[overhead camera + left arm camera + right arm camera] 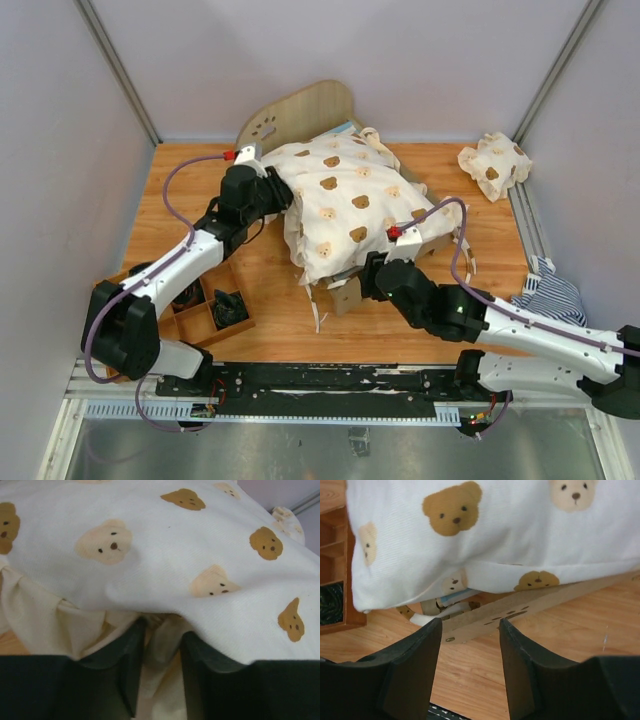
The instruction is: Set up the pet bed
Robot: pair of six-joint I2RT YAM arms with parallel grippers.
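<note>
Top external: pet bed (300,108) sits centre frame on the worktop (265,300), arched end toward the top, with the bear-print cover (345,200) draped over most of it. Your left tool (162,630) is at the cover's left edge, gap narrow with a cloth fold in it; can't tell if it pinches. Your right tool (470,625) is wide, nothing between the fingers, paw-print footboard (520,611) just beyond the tips.
</note>
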